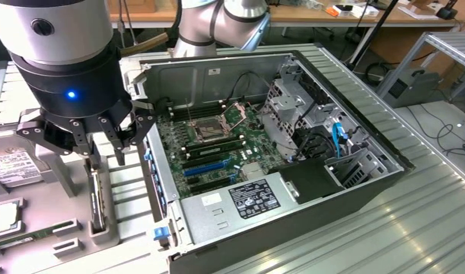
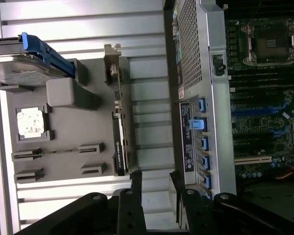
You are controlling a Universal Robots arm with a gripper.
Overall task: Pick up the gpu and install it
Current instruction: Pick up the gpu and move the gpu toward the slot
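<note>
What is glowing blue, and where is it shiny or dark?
Exterior view: a blue lamp glows on the dark wrist above the open gripper; the ribbed metal table gleams pale. Wrist view: the fingers look shadowy black, and the gpu stands dark in its grey tray.

The arm (image 1: 221,20) arches in from the far side, its wrist (image 1: 68,57) pointing straight down, a blue light glowing on it. The gripper (image 1: 105,158) hangs low, black fingers (image 2: 132,196) spread wide apart.
</note>
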